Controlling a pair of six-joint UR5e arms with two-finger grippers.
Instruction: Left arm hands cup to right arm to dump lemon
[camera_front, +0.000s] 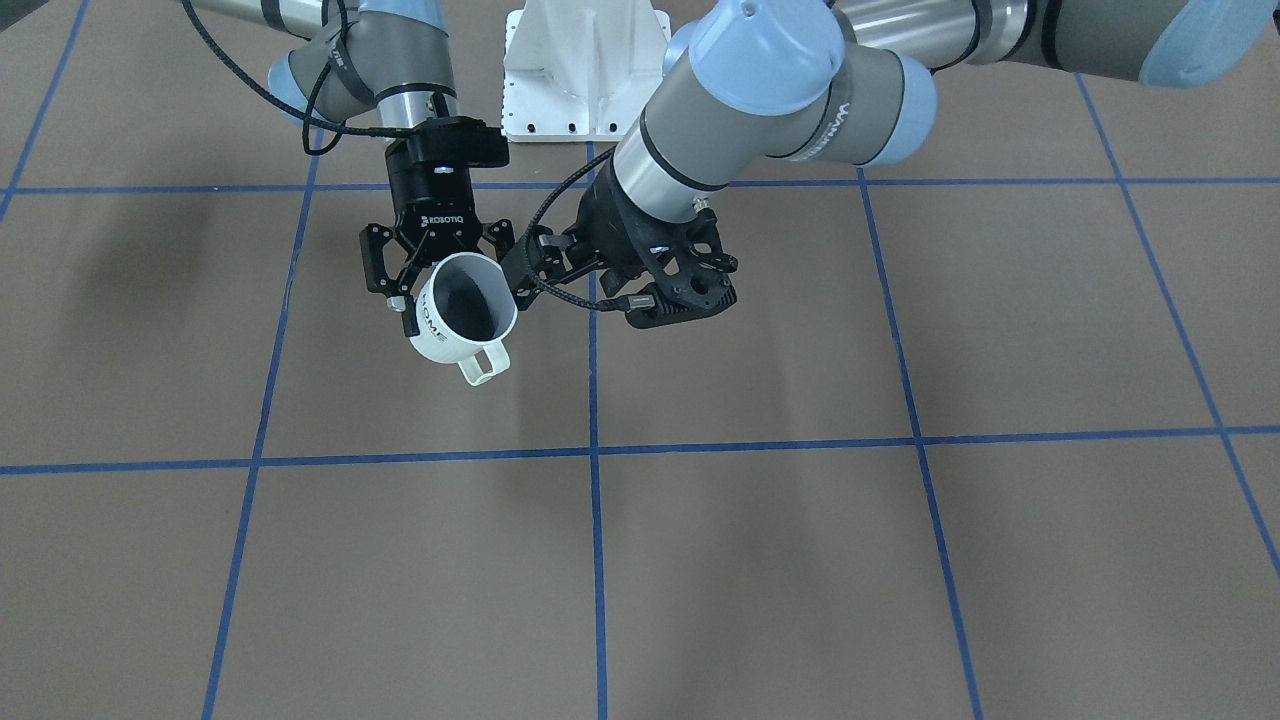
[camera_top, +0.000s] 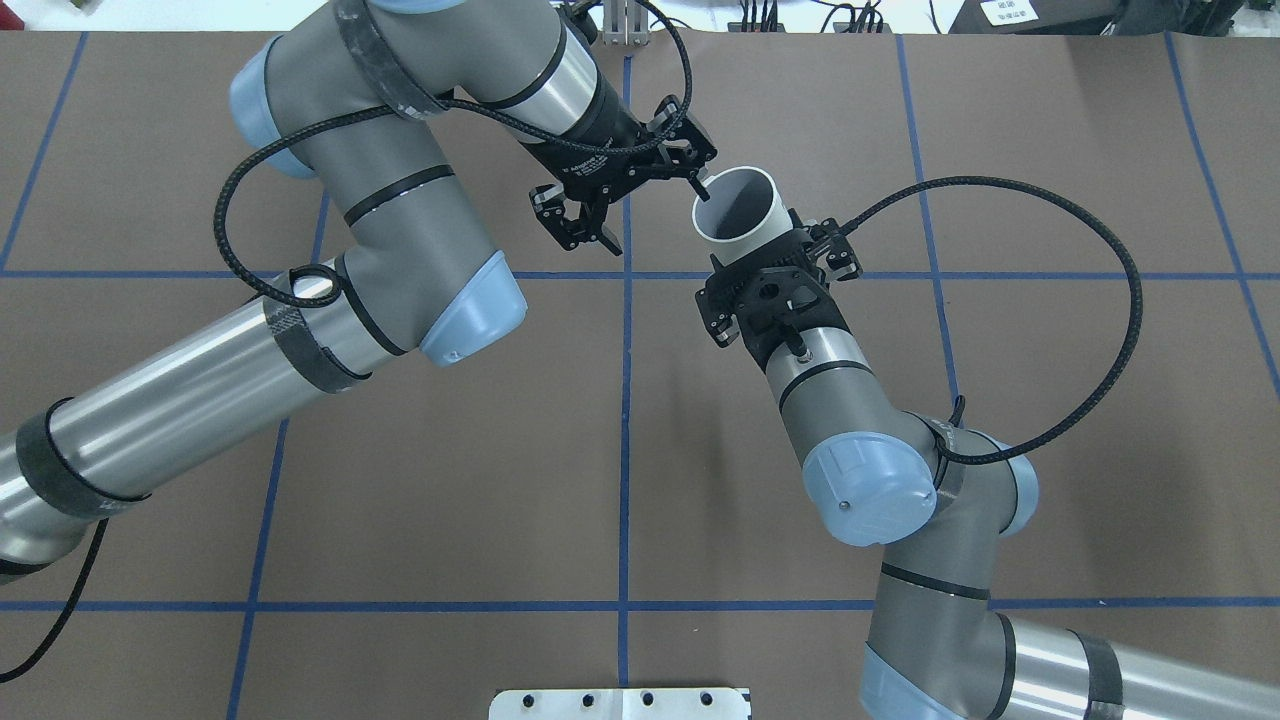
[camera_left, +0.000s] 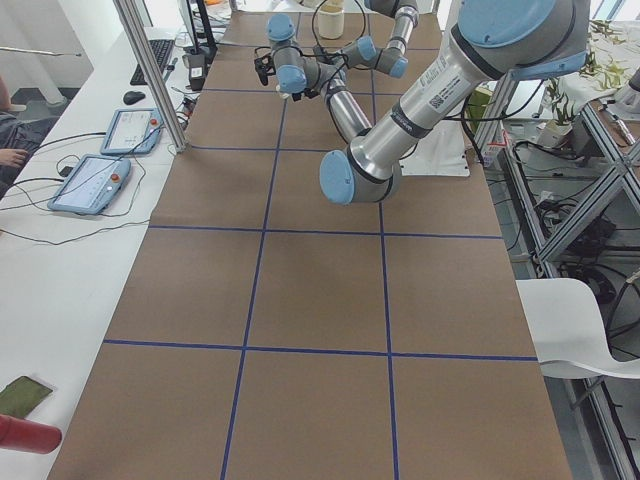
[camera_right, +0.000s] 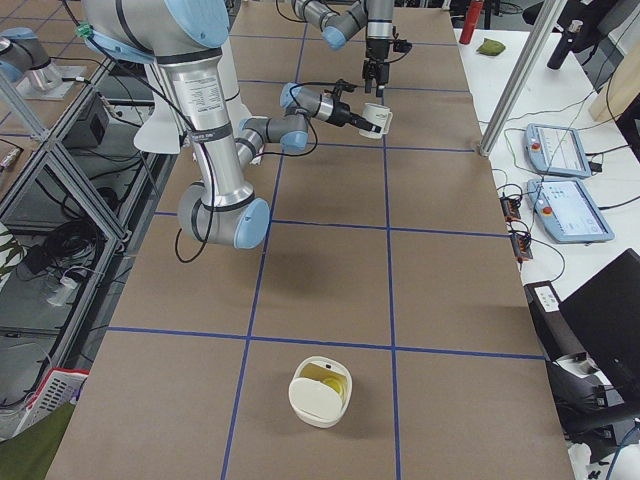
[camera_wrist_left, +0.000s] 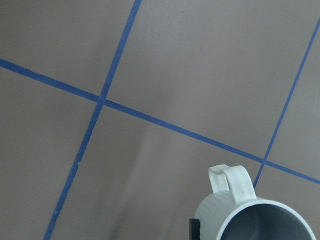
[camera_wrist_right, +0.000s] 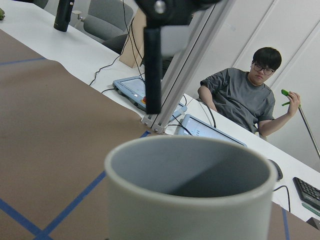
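Note:
The white cup with "HOME" lettering hangs tilted above the table, handle toward the view's bottom. My right gripper, lettered ROBOTIQ, is shut on the cup's body; from overhead the cup sticks out past the right gripper. My left gripper is open beside the cup, one fingertip close to the rim. It sits on the cup's right in the front view. The cup's grey inside shows in the lower middle of the right wrist view; its handle shows in the left wrist view. No lemon shows inside the cup.
A white bowl with something yellow in it stands far down the table on my right. The white robot base is behind the arms. A seated person and tablets are at the side bench.

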